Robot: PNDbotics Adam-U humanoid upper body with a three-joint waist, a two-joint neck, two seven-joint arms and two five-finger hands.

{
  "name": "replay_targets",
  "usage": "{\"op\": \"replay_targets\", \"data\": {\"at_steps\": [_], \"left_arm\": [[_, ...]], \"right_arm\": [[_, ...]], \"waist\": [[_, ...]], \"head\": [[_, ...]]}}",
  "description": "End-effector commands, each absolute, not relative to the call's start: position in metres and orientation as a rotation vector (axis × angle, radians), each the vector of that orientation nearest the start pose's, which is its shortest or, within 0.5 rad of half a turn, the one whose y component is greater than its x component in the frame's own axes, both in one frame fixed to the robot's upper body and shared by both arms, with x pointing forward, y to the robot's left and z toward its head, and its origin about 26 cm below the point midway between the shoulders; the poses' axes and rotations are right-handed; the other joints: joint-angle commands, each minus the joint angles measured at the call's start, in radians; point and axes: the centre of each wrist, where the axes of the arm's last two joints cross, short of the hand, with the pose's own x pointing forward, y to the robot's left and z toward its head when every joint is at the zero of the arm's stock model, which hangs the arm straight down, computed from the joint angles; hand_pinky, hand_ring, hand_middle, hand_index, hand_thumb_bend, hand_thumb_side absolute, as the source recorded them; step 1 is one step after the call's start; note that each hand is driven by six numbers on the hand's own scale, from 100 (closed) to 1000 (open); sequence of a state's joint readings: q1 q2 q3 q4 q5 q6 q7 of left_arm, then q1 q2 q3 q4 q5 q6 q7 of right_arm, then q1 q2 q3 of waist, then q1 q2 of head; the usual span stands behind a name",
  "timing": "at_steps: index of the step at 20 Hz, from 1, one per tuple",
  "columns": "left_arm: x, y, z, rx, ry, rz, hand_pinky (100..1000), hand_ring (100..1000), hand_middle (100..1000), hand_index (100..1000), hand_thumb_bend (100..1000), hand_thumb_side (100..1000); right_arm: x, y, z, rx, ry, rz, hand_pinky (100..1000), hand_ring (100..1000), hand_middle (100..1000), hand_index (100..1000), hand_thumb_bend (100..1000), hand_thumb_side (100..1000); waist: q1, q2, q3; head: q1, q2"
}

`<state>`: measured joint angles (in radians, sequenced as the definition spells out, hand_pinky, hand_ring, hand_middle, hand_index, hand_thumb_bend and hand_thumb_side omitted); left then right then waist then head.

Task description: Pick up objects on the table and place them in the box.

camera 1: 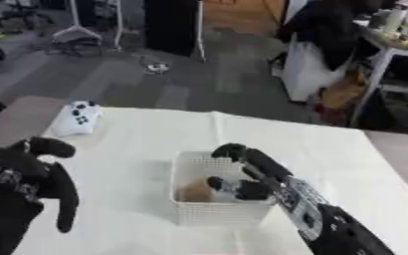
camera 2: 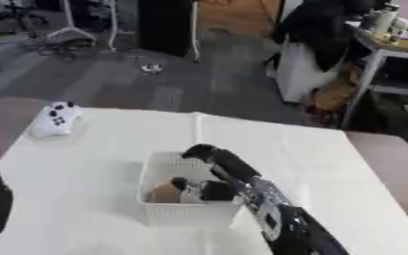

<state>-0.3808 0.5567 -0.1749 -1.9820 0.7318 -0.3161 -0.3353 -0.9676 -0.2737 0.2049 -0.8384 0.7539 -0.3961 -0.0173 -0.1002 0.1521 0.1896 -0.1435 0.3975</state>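
**Right hand over the basket, controller still out on the cloth**

We see a table (camera 1: 347,149) covered with a white cloth, and on it, near the middle, a white latticed box (camera 1: 209,211) with low walls. Inside the box, against its left half, lies a small tan, rounded object (camera 1: 193,191); we cannot make out what it is.

Our right hand (camera 1: 247,172) reaches in from the lower right, its black and silver forearm crossing the box's right front corner. The hand sits over the box's interior: the fingers (camera 1: 251,157) reach toward the far wall, bent at the tips, while the thumb (camera 1: 229,185) points left toward the tan object. Thumb and fingers stand apart from each other, and we see nothing held between them. Whether the thumb touches the tan object we cannot tell.

Our left hand (camera 1: 33,174) shows at the lower left edge, off the box's left side and well apart from it. It hangs there with fingers partly bent and one finger pointing down over the cloth; it holds nothing.

A white game controller (camera 2: 55,119) with dark buttons lies on the cloth at the table's far left corner, well apart from the box and from both hands.
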Motion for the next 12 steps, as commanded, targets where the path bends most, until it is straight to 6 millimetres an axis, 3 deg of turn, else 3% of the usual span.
{"op": "replay_targets", "data": {"at_steps": [1, 4, 6, 12], "left_arm": [[0.301, 0.247, 0.226, -0.836, -2.380, -0.701, 310, 559, 758, 734, 588, 839], [0.301, 0.247, 0.225, -0.833, -2.379, -0.703, 310, 559, 758, 734, 587, 839], [0.301, 0.248, 0.225, -0.830, -2.378, -0.704, 310, 559, 758, 733, 585, 841], [0.301, 0.248, 0.225, -0.826, -2.377, -0.709, 311, 560, 757, 733, 587, 836]], "right_arm": [[0.486, -0.214, 0.170, -0.709, -1.995, 1.271, 728, 814, 840, 882, 574, 1000], [0.486, -0.219, 0.171, -0.716, -1.983, 1.252, 726, 812, 836, 899, 576, 1000], [0.486, -0.224, 0.170, -0.715, -1.936, 1.263, 738, 808, 808, 964, 551, 1000], [0.484, -0.238, 0.184, -0.710, -1.947, 1.166, 664, 773, 798, 921, 517, 1000]], "waist": [[0.007, -0.014, -0.001], [0.007, -0.014, -0.002], [0.007, -0.015, -0.004], [0.005, -0.019, -0.006]], "head": [[0.010, -0.019], [0.023, -0.048], [0.040, -0.081], [0.085, -0.141]]}}
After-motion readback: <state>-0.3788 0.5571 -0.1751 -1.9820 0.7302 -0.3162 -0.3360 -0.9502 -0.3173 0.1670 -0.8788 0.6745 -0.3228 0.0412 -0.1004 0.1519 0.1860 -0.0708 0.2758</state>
